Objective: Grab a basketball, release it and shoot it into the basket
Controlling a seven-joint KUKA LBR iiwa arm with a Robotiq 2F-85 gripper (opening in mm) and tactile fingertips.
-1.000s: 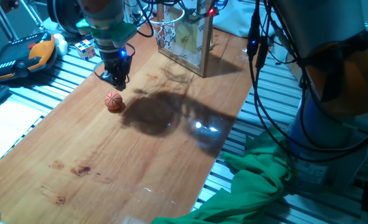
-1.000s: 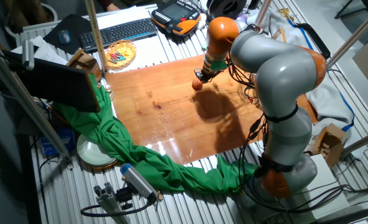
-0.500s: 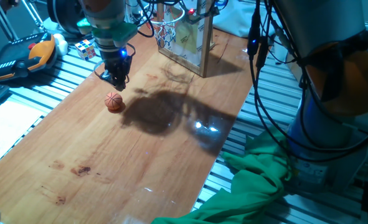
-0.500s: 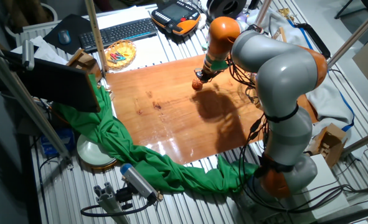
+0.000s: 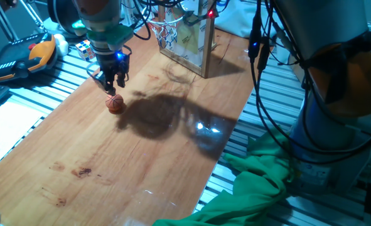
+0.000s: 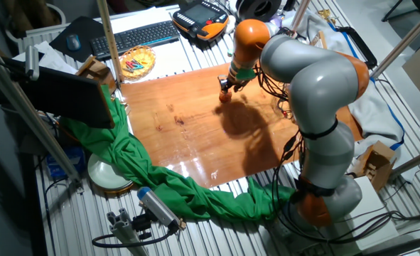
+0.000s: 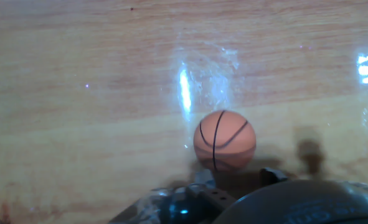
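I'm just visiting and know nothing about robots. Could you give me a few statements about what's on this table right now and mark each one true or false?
1. The basketball lies on the wooden table. True.
2. The gripper has lifted the ball into the air. False: the gripper is just above the ball, which rests on the table.
3. The basket stands at the far end of the table in one fixed view. True.
4. The ball is already in the net. False: it lies on the wood, apart from the basket.
5. A green cloth hangs over a table edge. True.
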